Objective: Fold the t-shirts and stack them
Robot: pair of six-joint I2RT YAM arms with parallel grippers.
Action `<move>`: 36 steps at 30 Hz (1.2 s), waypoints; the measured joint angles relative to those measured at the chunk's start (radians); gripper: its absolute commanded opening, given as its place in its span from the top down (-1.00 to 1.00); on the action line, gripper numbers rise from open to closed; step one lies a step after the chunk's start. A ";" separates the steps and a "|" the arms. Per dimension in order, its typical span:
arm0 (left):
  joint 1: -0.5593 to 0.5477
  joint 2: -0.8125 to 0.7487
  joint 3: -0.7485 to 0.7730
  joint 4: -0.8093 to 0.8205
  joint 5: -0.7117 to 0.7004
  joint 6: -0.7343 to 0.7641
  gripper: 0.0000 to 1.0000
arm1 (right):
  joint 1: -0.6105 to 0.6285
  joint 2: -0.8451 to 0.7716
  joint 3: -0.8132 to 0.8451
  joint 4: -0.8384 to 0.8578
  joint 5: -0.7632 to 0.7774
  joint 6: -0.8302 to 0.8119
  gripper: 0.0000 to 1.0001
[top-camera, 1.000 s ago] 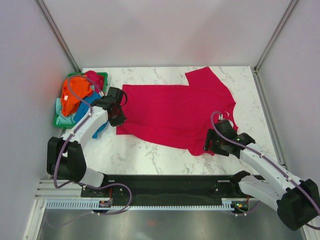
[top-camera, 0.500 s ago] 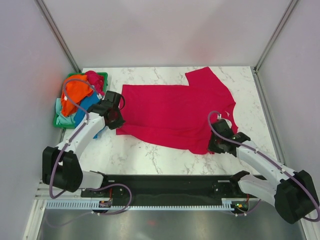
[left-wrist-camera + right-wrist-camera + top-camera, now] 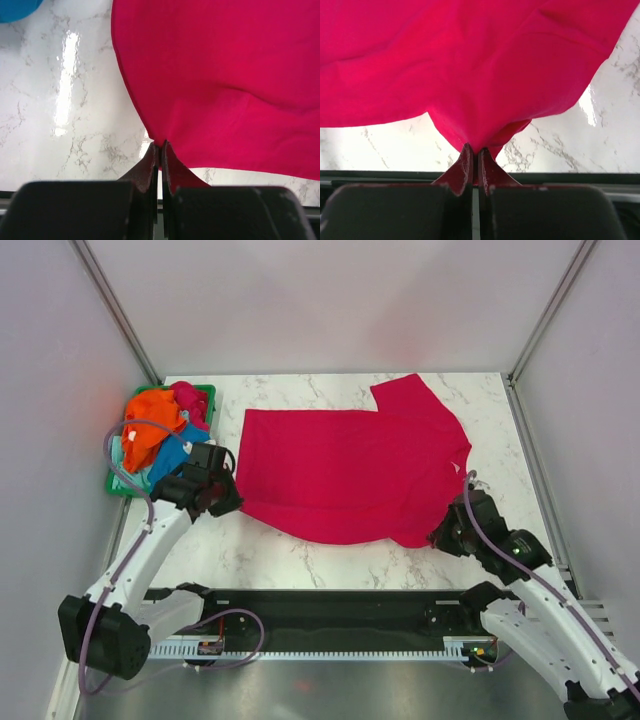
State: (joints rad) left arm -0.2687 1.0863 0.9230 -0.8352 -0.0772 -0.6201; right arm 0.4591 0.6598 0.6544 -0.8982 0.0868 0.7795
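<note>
A magenta-red t-shirt (image 3: 350, 465) lies spread across the middle of the marble table. My left gripper (image 3: 228, 502) is shut on its near left corner, and the pinched cloth (image 3: 159, 141) shows right at the fingertips in the left wrist view. My right gripper (image 3: 443, 537) is shut on the near right corner, where the shirt (image 3: 480, 75) bunches into the fingertips. The near hem sags between the two grips. An orange t-shirt (image 3: 152, 425), a blue one (image 3: 172, 458) and a pale mint one (image 3: 122, 472) are heaped in the basket at the left.
The green plastic basket (image 3: 205, 393) stands at the table's far left, beside the left arm. Grey walls close in the table on three sides. A black rail (image 3: 330, 605) runs along the near edge between the arm bases.
The right gripper has closed on the shirt's near right corner and lifted it. The left gripper drew its corner nearer. The shirt now lies stretched flatter.
</note>
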 measured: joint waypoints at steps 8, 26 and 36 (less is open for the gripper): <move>-0.001 -0.080 -0.042 -0.054 0.032 0.000 0.96 | 0.000 -0.063 0.093 -0.137 0.010 0.028 1.00; -0.001 0.261 0.143 -0.058 -0.036 0.063 0.96 | -0.033 0.401 0.296 0.019 0.105 -0.082 1.00; 0.024 0.432 0.219 -0.057 -0.100 0.098 0.96 | -0.171 0.577 0.365 0.114 0.095 -0.206 1.00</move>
State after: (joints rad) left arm -0.2451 1.5185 1.1423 -0.8925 -0.1768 -0.5217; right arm 0.2886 1.2369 1.0199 -0.7841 0.1822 0.5739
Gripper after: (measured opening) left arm 0.037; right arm 0.030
